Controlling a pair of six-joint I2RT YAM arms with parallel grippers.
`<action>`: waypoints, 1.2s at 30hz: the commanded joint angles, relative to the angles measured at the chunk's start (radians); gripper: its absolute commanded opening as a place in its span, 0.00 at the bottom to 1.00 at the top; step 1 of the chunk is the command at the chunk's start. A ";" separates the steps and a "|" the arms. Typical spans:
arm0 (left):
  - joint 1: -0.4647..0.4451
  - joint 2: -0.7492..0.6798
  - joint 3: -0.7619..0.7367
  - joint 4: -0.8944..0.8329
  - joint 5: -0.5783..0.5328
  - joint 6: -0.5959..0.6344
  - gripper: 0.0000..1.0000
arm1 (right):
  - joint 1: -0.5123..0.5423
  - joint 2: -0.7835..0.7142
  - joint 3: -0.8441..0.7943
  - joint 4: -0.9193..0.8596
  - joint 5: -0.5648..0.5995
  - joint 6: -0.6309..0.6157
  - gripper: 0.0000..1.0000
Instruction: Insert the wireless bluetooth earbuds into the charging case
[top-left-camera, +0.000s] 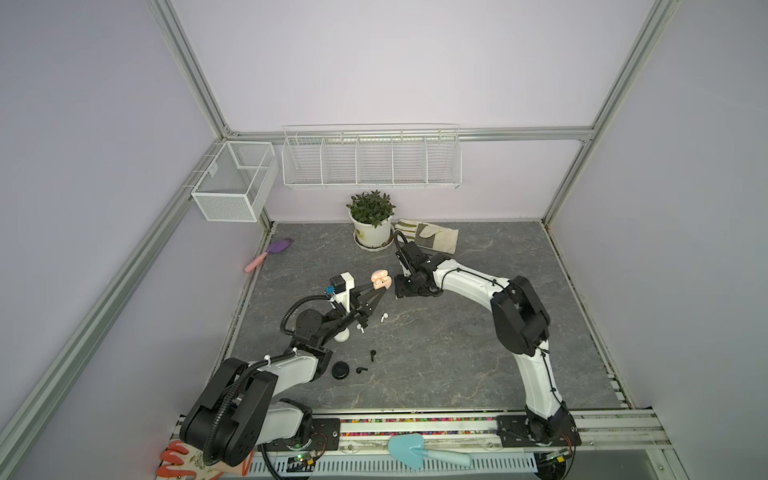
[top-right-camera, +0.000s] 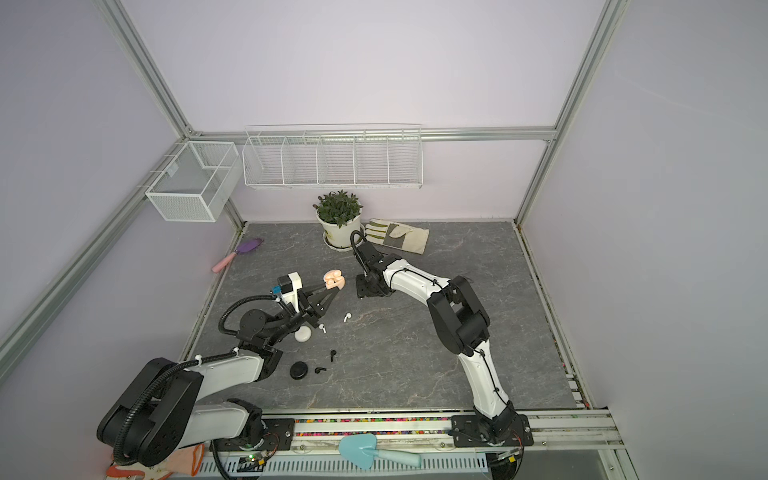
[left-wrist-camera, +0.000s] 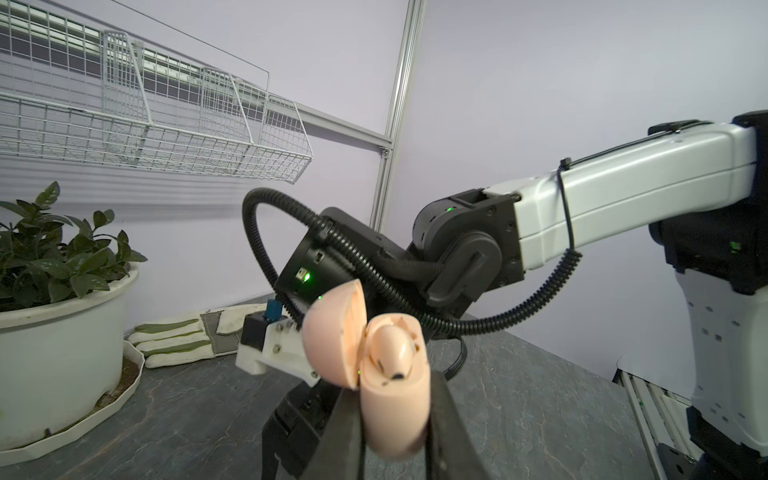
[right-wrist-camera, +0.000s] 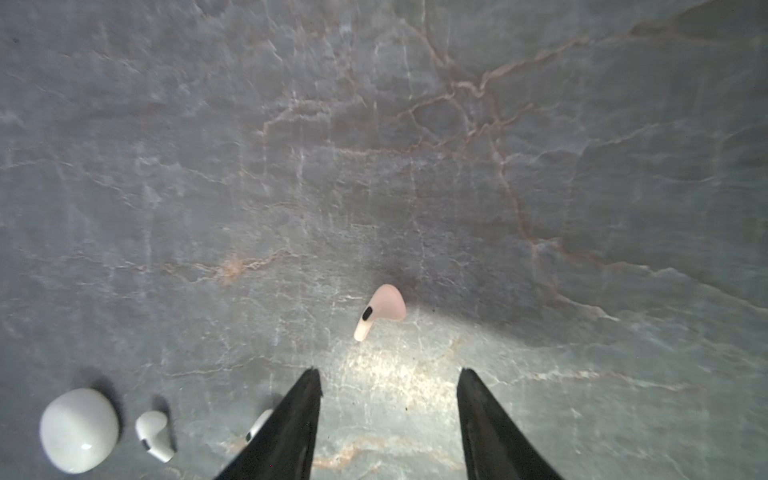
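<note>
Behind right gripper's left pincer (right-wrist-camera: 390, 370), half-hidden white earbud (right-wrist-camera: 259, 424).

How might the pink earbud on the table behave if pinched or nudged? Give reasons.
The pink earbud has a rounded, smooth head, so it may slip or pivot in a pinch. It is tiny beside the open right gripper, so probably light and easily skids on the table.

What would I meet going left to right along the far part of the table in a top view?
purple brush → potted plant → work glove
</note>
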 joint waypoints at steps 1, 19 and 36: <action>0.000 -0.003 -0.003 0.013 -0.004 -0.006 0.00 | 0.016 0.012 0.069 -0.037 0.026 0.019 0.56; 0.010 -0.004 -0.006 0.012 0.003 0.006 0.00 | 0.048 0.193 0.276 -0.203 0.138 -0.033 0.40; 0.019 -0.030 -0.010 -0.010 0.003 0.013 0.00 | 0.047 0.194 0.264 -0.206 0.146 -0.050 0.32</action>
